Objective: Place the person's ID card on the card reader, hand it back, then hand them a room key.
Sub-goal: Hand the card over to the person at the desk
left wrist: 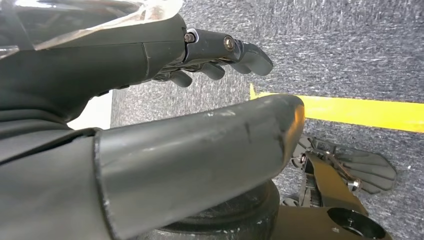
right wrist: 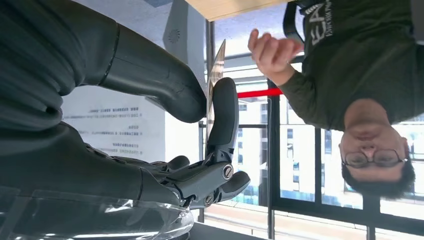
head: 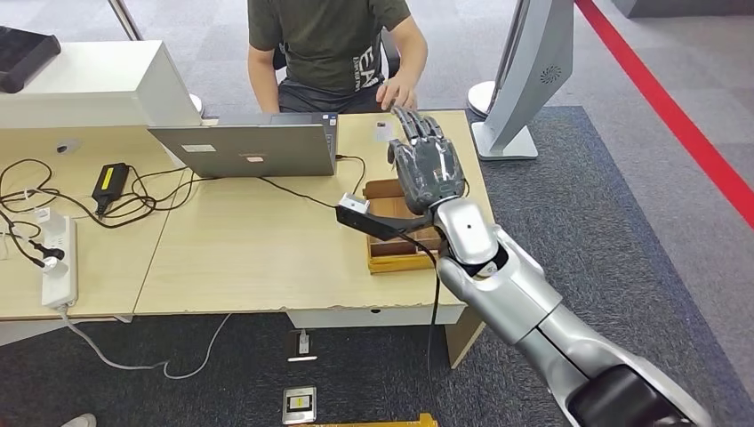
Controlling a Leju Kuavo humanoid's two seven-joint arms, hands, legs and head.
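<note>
My right hand (head: 427, 160) reaches out over the far right of the table (head: 249, 258), toward the person (head: 333, 44) seated on the other side. It pinches a thin card (right wrist: 216, 75) between thumb and a finger; in the right wrist view the card is seen edge-on. A pale card (head: 382, 132) shows just beside the thumb in the head view. The person's hand (head: 400, 93), also seen open as the person's hand (right wrist: 272, 50), is raised a short way from the card and apart from it. My left hand (left wrist: 220, 55) hangs over the carpet, its fingers loosely bent and holding nothing.
A wooden tray (head: 391, 258) lies under my right wrist near the table's right edge. An open laptop (head: 244, 147) stands mid-table with cables, a black adapter (head: 108, 182) and a power strip (head: 58, 262) to its left. A grey stand's base (head: 502, 133) sits off the table's far right corner.
</note>
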